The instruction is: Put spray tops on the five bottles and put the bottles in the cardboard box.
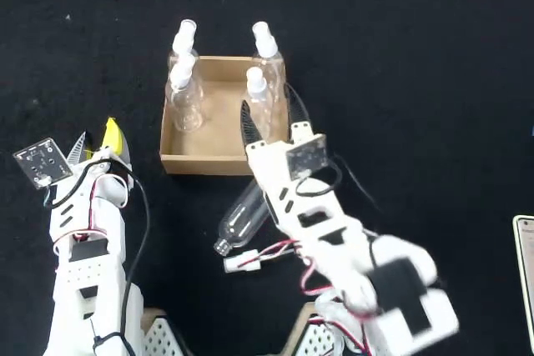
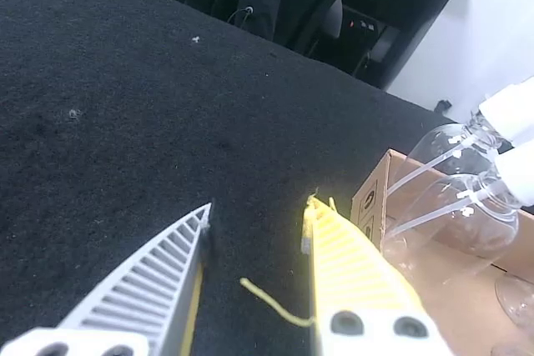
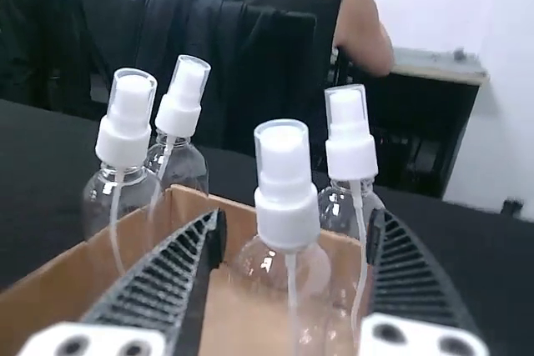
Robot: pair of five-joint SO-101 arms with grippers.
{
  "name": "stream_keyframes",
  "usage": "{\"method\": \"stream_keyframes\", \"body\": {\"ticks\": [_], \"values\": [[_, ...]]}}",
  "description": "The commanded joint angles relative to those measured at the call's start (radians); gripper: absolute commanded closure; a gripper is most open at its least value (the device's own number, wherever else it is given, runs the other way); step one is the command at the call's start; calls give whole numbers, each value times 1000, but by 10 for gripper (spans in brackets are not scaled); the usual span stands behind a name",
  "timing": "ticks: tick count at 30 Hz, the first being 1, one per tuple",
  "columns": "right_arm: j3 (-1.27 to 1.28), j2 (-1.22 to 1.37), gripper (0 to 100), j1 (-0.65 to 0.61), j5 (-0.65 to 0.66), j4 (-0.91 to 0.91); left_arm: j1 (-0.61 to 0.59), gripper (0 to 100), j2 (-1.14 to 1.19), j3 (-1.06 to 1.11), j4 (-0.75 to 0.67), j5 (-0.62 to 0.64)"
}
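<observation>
Right gripper: wide, holding nothing, hanging over the cardboard box. Its fingers flank the spray top of the nearest bottle without touching.

Box contents: four bottles, upright, each wearing a white top.

Fifth bottle: lying on the bench just in front of the box, under the right arm, neck bare.

Small white piece just beside the fifth bottle's mouth; cannot tell whether it is a spray top or a cable plug.

Left gripper: partly open, empty, low over bare bench beside the box's outer wall.

Judgement: four fifths done, last bottle pending. Next move calls for closing the right gripper on the bottle between its fingers without tipping it. After that, the fallen bottle needs standing, capping and boxing.
</observation>
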Motion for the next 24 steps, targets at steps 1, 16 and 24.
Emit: {"method": "stream_keyframes", "body": {"ticks": [1,16,24], "values": [[48,-211,762,-8,-89,118,2,841,-6,-22,-28,5],[-116,-823,985,-17,-221,1313,2,841,-8,-22,-28,3],[-288,-641,988,-118,-230,1482,2,841,-8,-22,-28,3]]}}
